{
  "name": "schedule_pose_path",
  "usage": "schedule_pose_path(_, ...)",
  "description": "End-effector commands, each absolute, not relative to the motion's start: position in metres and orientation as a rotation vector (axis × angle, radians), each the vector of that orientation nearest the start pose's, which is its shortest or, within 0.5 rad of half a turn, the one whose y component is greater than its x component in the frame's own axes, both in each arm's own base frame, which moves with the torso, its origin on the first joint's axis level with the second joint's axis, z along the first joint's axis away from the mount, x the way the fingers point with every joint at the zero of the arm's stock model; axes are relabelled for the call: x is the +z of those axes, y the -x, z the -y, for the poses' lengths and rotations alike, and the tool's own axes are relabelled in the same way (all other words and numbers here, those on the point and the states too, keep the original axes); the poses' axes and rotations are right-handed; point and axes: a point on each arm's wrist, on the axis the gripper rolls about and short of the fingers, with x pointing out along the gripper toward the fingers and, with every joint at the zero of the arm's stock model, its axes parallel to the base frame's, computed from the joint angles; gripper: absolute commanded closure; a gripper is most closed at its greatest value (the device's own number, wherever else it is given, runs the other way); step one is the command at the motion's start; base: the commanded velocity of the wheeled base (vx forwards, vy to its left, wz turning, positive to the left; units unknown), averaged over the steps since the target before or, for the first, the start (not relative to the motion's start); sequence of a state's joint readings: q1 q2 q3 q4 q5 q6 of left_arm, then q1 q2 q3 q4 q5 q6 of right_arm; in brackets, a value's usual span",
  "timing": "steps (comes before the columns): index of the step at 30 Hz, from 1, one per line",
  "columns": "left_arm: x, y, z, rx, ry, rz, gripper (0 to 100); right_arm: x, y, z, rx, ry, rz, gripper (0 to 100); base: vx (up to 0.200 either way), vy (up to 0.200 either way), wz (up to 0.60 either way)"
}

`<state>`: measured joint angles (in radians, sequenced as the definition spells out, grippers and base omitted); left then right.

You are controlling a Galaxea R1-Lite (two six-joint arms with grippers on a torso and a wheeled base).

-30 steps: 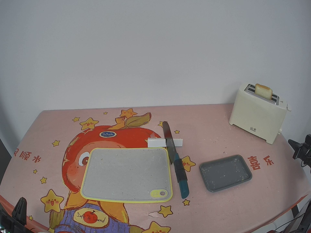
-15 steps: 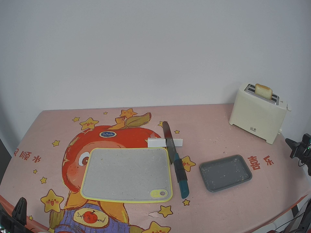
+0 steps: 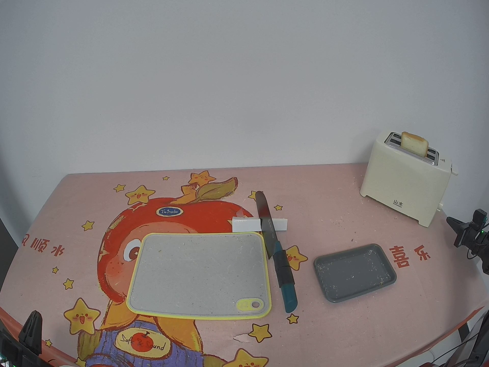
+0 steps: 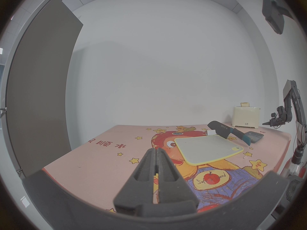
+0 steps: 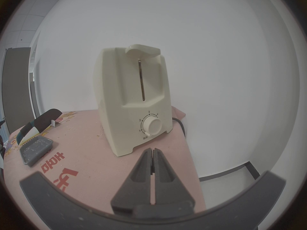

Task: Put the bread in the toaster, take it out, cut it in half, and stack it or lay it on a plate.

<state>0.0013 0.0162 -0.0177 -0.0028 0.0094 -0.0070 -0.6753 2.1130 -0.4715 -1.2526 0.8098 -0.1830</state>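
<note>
A cream toaster (image 3: 406,183) stands at the table's far right, with a slice of bread (image 3: 414,143) sticking up out of one slot. My right gripper (image 3: 450,221) hovers at the table's right edge, just off the toaster's lever end, shut and empty. The right wrist view has the shut gripper (image 5: 152,150) facing the toaster (image 5: 134,103), its lever (image 5: 142,49) up and its dial (image 5: 151,125) below. A grey plate (image 3: 354,272) lies in front of the toaster. The grey cutting board (image 3: 198,274) is mid-table, with a knife (image 3: 275,251) beside it. My left gripper (image 4: 156,150) is shut and empty off the near left corner.
The knife's blade rests on a small white block (image 3: 244,225) behind the board. The toaster's cord (image 5: 179,125) trails near the table's right edge. The wall rises close behind the table. Bare tablecloth lies between the plate and the toaster.
My right gripper has edged a little left and farther back, toward the toaster's lever end. Nothing else has moved.
</note>
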Motion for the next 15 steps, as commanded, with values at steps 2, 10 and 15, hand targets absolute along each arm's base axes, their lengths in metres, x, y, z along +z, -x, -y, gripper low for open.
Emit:
schedule_pose_path(2, 0.076, 0.022, 0.000, 0.011, 0.008, -0.005, 100, 0.038, -0.253, 0.183, 0.155, -0.081, -0.271, 100, 0.000, 0.000, 0.00)
schedule_pose_path(10, 0.076, 0.022, 0.000, 0.011, 0.008, -0.005, 100, 0.038, -0.260, 0.181, 0.140, -0.067, -0.272, 100, 0.000, 0.000, 0.00)
schedule_pose_path(15, 0.076, 0.022, 0.000, 0.011, 0.008, -0.005, 100, 0.035, -0.264, 0.174, 0.156, -0.067, -0.281, 100, 0.000, 0.000, 0.00)
